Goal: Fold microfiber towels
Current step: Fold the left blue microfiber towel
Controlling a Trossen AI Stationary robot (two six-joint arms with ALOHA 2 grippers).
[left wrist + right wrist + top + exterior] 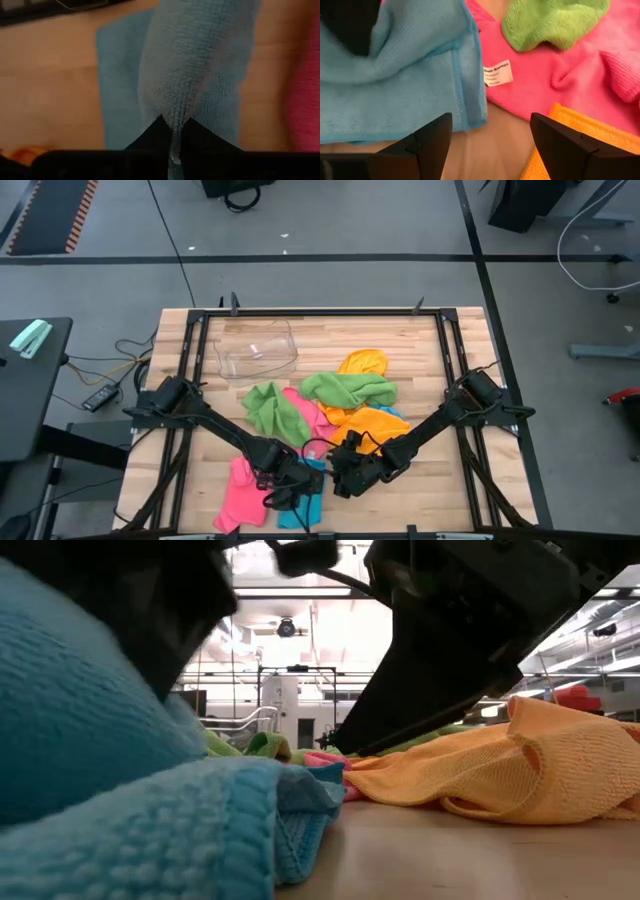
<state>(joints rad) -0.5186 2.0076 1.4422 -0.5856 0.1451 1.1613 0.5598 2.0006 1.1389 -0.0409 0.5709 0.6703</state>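
Note:
A sky-blue towel point(308, 502) lies near the table's front edge, and my left gripper point(283, 478) is shut on a bunched part of it point(200, 60). My right gripper point(492, 142) hovers open just right of it, over bare wood beside the blue towel's hemmed edge point(470, 75), with nothing between its fingers. A pink towel point(240, 490) lies flat left of the blue one. Green point(345, 388), orange point(375, 423) and pink point(305, 415) towels lie heaped mid-table; the blue one shows a white label point(498, 73). My left gripper pinches a raised ridge of the blue towel point(172, 112) between its two fingers, slanting down from above. The ridge runs up to the fingers as a gathered fold, while the towel's flat part point(115, 85) stays on the table.
A clear plastic tub point(257, 348) stands at the far left of the table. Another green towel point(265, 408) and a second orange one point(365, 363) belong to the heap. Bare wood shows at the front right and along the left side.

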